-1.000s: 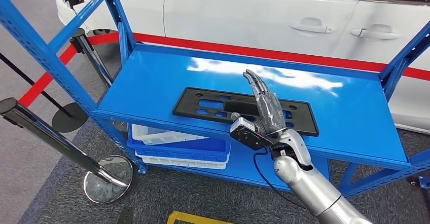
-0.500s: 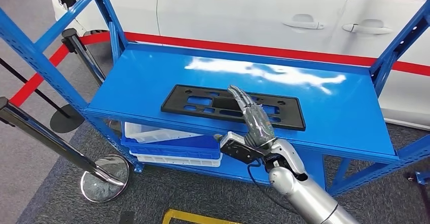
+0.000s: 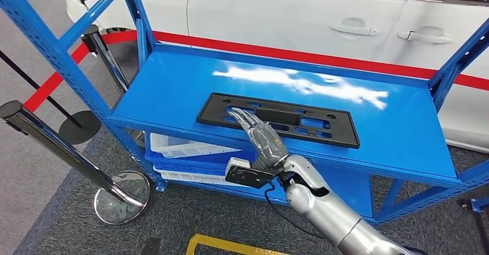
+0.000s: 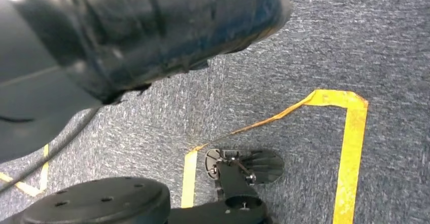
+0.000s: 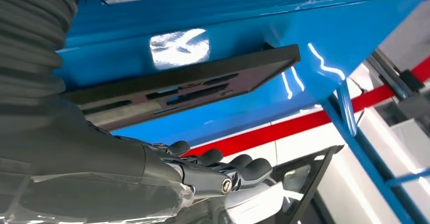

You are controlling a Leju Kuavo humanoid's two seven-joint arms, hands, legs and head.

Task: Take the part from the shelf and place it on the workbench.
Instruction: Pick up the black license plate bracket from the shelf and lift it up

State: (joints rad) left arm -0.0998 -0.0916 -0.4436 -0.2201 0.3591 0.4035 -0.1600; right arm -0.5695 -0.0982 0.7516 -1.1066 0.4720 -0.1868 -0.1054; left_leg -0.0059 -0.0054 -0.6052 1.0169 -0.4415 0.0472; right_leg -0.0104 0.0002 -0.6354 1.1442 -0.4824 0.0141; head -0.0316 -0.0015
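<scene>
The part point(image 3: 279, 118) is a flat black plastic panel, long and narrow, pierced with several rectangular cut-outs. It lies flat on the blue top deck of the shelf point(image 3: 173, 93), near the deck's front edge and about midway along it, with its long side parallel to that edge. The right wrist view shows the part point(image 5: 187, 84) as a thin slab with a squared rim.

The right robot hand point(image 3: 259, 137) reaches over the front edge of the shelf, fingers extended and slightly spread, and holds nothing. Its fingertips sit over the part's near-left portion; whether they touch the plastic cannot be told. In the right wrist view the right robot hand point(image 5: 152, 178) appears flat and uncurled. The left robot hand point(image 4: 127, 36) hangs near the floor, seen only as a dark blurred mass, so how its fingers lie cannot be told.

Judging by its thinness and openwork, the part is probably light and fairly stiff, though a panel this long may flex or tip if lifted by one end. The smooth plastic on painted steel looks likely to slide rather than lift. A sensible hold would be near the middle of the front long edge, perhaps after drawing that edge past the shelf lip so the thumb can get underneath, or with fingers hooked through a central cut-out.
</scene>
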